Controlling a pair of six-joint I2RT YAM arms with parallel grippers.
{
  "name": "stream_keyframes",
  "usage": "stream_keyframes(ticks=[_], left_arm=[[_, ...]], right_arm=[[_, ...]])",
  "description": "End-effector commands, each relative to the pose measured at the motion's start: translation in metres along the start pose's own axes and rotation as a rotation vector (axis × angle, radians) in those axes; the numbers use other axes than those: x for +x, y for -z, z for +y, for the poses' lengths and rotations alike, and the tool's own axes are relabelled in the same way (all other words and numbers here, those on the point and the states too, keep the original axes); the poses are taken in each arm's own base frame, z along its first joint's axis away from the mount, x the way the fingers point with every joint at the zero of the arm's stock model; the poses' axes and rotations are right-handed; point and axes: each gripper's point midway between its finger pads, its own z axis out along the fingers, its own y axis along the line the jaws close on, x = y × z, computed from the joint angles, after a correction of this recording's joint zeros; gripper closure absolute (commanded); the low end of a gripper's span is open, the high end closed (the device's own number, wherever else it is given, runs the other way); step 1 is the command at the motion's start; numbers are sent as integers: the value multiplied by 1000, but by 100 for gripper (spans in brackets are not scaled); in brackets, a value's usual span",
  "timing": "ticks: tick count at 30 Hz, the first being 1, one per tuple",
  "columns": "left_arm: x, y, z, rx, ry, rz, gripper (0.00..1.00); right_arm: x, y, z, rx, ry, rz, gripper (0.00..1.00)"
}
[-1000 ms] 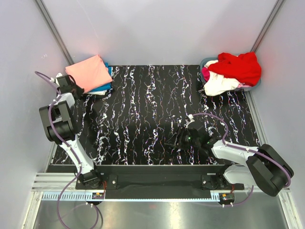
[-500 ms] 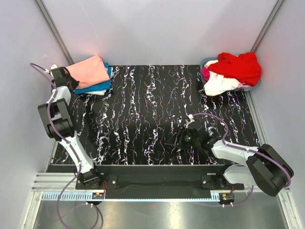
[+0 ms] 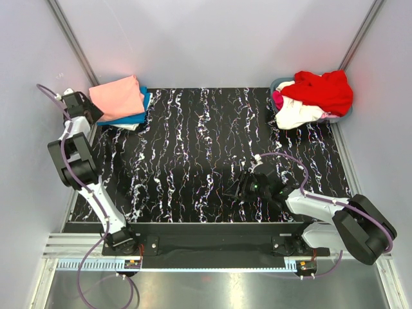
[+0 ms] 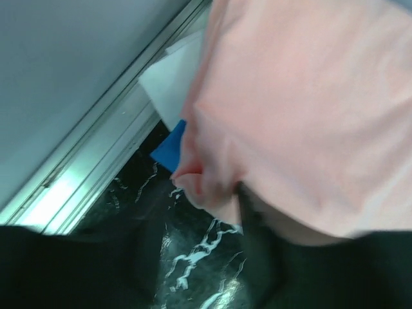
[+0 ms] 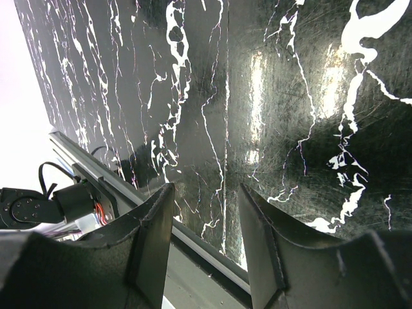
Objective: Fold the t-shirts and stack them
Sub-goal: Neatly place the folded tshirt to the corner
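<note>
- The salmon-pink t-shirt (image 3: 116, 97) lies folded into a flat, smooth rectangle at the far-left corner of the bench (image 3: 193, 148). It tops a stack, with a bright blue t-shirt (image 3: 132, 118) and a white t-shirt (image 3: 131, 126) showing at the edges beneath it.
- In the left wrist view the pink cloth is soft and matte, and its near edge (image 4: 196, 177) bunches into a small rounded fold. A blue corner (image 4: 170, 148) and a white flap (image 4: 170, 84) stick out below it.
- The left hand (image 3: 89, 108) sits at the stack's left edge. Its dark fingers (image 4: 257, 257) are blurred but appear spread, with bench surface between them and one tip in front of the pink cloth's edge.
- The right hand (image 5: 206, 190) rests low over the near-right part of the bench, released, with nothing between its fingers.
- The bench top is glossy black with white marble-like veins.
- A grey-blue tub (image 3: 276, 84) at the far-right corner holds crumpled red (image 3: 322, 90), white (image 3: 297, 114) and magenta (image 3: 278, 99) t-shirts.
</note>
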Motion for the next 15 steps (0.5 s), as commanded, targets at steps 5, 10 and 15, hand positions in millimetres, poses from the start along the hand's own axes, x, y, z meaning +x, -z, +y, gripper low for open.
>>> stream_keyframes(ticks=[5, 10, 15], left_arm=[[-30, 47, 0, 4, 43, -89, 30], [-36, 103, -3, -15, 139, -119, 28], [-32, 178, -13, 29, 220, -159, 29]], right_arm=[[-16, -1, 15, -29, 17, -44, 49], [-16, -2, 16, -26, 19, -41, 49], [-15, -2, 15, -20, 23, -31, 48]])
